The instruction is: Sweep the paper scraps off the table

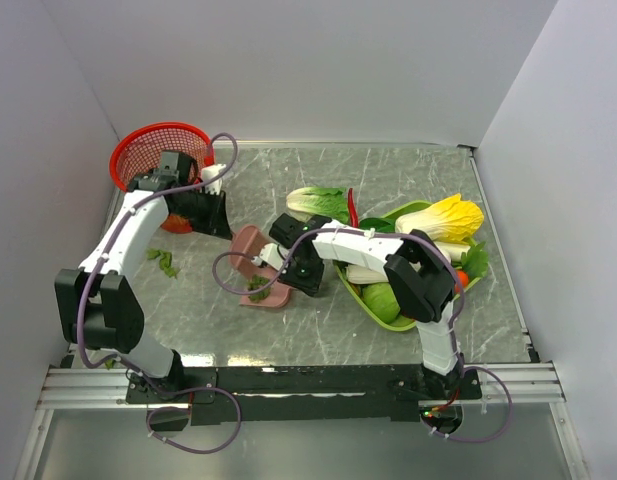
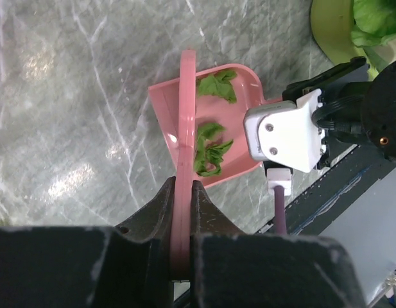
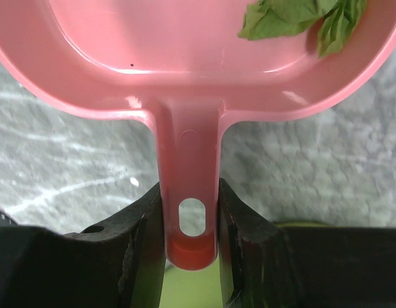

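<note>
I read the left gripper (image 2: pixel 183 186) as pressed together on a flat pink tool (image 2: pixel 187 96). The left wrist view shows this tool edge-on, so I cannot tell what kind of tool it is. Its thin blade runs from between the jaws out over the pink dustpan (image 2: pixel 239 138). The right gripper (image 3: pixel 188 192) pinches the dustpan's handle, one finger on each side of it, just above the handle's hanging slot. The pan's tray extends away from the fingers and sits over the table (image 1: pixel 318 320). The paper scraps (image 2: pixel 207 151) lie in two places. Several crumpled green pieces sit inside the dustpan, one cluster near its middle and another toward its back wall. The right wrist view shows scraps at the pan's upper right. In the overhead view, a few more scraps (image 1: pixel 166 262) lie loose on the marble surface, left of the dustpan and apart from it, beside the left arm. The left arm reaches toward the far left corner, where a red mesh basket (image 1: pixel 138 150) stands. The lime green tray (image 1: pixel 358 290) holding toy vegetables sits to the right of the dustpan, partly under the right arm.
</note>
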